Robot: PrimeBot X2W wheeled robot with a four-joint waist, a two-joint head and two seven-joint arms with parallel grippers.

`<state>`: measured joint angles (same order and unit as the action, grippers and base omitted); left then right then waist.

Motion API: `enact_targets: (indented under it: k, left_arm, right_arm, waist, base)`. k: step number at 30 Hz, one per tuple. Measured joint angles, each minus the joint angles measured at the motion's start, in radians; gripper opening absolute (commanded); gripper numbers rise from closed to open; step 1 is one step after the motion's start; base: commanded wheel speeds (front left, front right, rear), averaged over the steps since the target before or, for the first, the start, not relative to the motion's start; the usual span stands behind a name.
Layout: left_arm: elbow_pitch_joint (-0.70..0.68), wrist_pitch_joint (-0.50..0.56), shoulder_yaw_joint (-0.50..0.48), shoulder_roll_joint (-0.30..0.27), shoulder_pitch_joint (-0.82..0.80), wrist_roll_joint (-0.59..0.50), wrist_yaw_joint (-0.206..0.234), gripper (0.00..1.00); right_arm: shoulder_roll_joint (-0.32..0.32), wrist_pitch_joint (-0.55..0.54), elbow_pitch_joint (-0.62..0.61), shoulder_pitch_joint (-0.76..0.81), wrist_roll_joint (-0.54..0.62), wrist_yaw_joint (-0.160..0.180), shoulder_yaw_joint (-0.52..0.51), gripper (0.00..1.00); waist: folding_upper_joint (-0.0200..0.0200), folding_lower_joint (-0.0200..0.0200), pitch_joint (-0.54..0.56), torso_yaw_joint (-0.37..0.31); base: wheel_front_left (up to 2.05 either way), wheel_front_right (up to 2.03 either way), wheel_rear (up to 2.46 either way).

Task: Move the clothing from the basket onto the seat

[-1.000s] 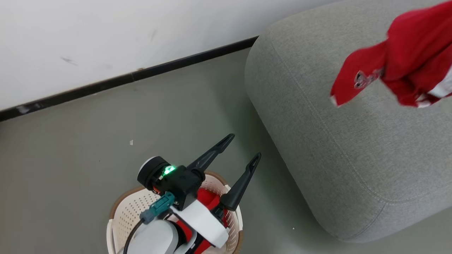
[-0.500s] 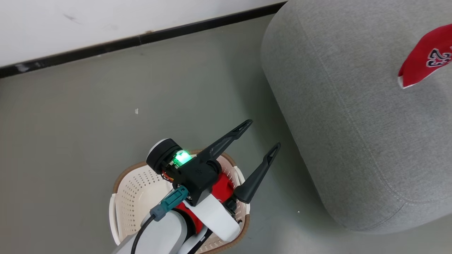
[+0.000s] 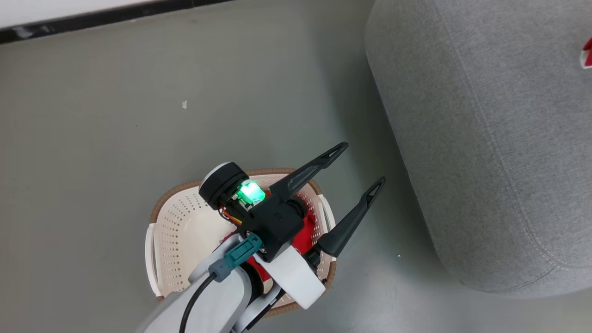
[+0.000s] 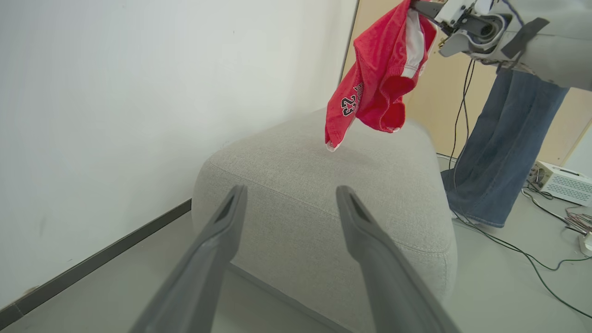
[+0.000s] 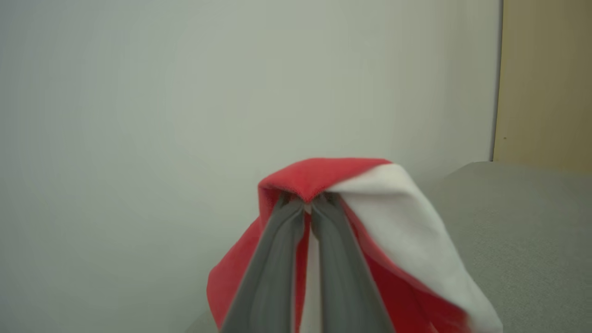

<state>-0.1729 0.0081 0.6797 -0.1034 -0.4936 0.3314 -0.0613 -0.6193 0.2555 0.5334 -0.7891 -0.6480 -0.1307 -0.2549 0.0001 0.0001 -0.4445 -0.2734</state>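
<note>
The cream basket (image 3: pixel 172 231) stands on the floor with red clothing (image 3: pixel 304 234) in it, largely hidden by my left arm. My left gripper (image 3: pixel 358 166) hovers above the basket's right rim, open and empty, its fingers pointing toward the grey seat (image 3: pixel 485 138). In the left wrist view the left gripper (image 4: pixel 291 192) faces the seat (image 4: pixel 397 185). A red and white garment (image 4: pixel 374 88) with a dark number hangs above the seat from my right gripper (image 4: pixel 428 7). The right gripper (image 5: pixel 306 203) is shut on the garment's folded edge (image 5: pixel 323 175). A red corner (image 3: pixel 587 55) shows at the head view's right edge.
A white wall with a dark baseboard (image 3: pixel 92 21) runs behind the basket and seat. A person's legs in jeans (image 4: pixel 499 152) stand beyond the seat's far side. Cables (image 4: pixel 532 259) and a white box (image 4: pixel 564 182) lie on the floor there.
The head camera has tilted down and the picture has shifted. The hanging garment has moved rightward over the seat, almost out of the head view. The left gripper stays open over the basket.
</note>
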Motion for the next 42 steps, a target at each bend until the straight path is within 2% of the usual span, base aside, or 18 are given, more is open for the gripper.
enact_targets:
  k: [6,10,14,19,24,30,31,33,34,35,36,42]
  left_arm:
    - [-0.005,0.019,0.008,-0.004,-0.029,-0.008,-0.005,1.0]
    - [-0.009,0.03,0.009,-0.01,-0.038,-0.009,-0.012,1.0]
    - [-0.01,0.032,0.007,-0.023,-0.057,-0.018,-0.012,1.0]
    - [-0.013,0.035,0.003,-0.026,-0.075,-0.023,-0.012,1.0]
    - [-0.014,0.034,-0.002,-0.026,-0.086,-0.026,-0.013,1.0]
    - [0.002,0.006,-0.007,-0.026,-0.096,-0.025,-0.022,1.0]
    - [0.006,0.006,-0.007,-0.026,-0.096,-0.025,-0.022,1.0]
    - [0.016,-0.004,-0.007,-0.026,-0.096,-0.024,-0.022,1.0]
    - [0.02,-0.007,-0.007,-0.025,-0.096,-0.022,-0.022,1.0]
    - [0.025,-0.011,-0.007,-0.025,-0.096,-0.02,-0.022,1.0]
    - [0.029,-0.012,-0.007,-0.026,-0.096,-0.016,-0.022,1.0]
    - [0.05,-0.03,-0.007,-0.026,-0.096,-0.011,-0.031,1.0]
  right_arm:
    - [0.03,0.001,0.007,0.004,0.067,0.0,-0.07,0.0]
    - [0.09,0.001,0.031,0.028,0.097,0.0,-0.07,0.0]
    - [0.158,0.001,0.063,0.08,0.105,0.0,-0.103,0.0]
    - [0.213,0.001,0.085,0.119,0.108,0.0,-0.15,0.0]
    - [0.239,0.001,0.083,0.132,0.114,0.0,-0.176,0.0]
    - [0.262,0.001,0.102,0.167,0.102,0.0,-0.144,0.0]
    - [0.268,0.001,0.109,0.171,0.093,0.0,-0.13,0.07]
    - [0.275,0.001,0.12,0.177,0.092,0.0,-0.096,0.3]
    - [0.276,0.001,0.123,0.181,0.092,0.0,-0.08,0.47]
    - [0.277,0.001,0.124,0.188,0.088,0.0,-0.067,0.93]
    - [0.278,0.001,0.127,0.193,0.081,0.0,-0.054,1.0]
    - [0.279,0.001,0.11,0.215,0.067,0.0,-0.005,1.0]
  waist:
    - [-0.0001,0.0,-0.049,0.008]
    - [0.0,0.0001,-0.078,0.011]
    - [0.0,0.0,-0.104,0.012]
    - [0.0,0.0,-0.13,0.012]
    - [0.0,0.0,-0.151,0.01]
    - [0.0,0.0001,-0.154,0.008]
    - [0.0,0.0,-0.152,0.008]
    - [0.0,0.0,-0.148,0.007]
    - [0.0,0.0,-0.146,0.006]
    - [0.0,0.0,-0.144,0.005]
    - [0.0,0.0,-0.141,0.004]
    - [0.0,0.0,-0.125,-0.004]
  base:
    - [0.0,0.0,0.0]
    - [0.0,0.0,0.0]
    - [0.0,0.0,0.0]
    - [0.0,0.0,0.0]
    - [0.0,0.0,0.0]
    - [0.0,0.0,0.0]
    - [0.0,0.0,0.0]
    - [0.0,0.0,0.0]
    - [0.0,0.0,0.0]
    - [0.0,0.0,0.0]
    - [0.0,0.0,0.0]
    - [0.0,0.0,0.0]
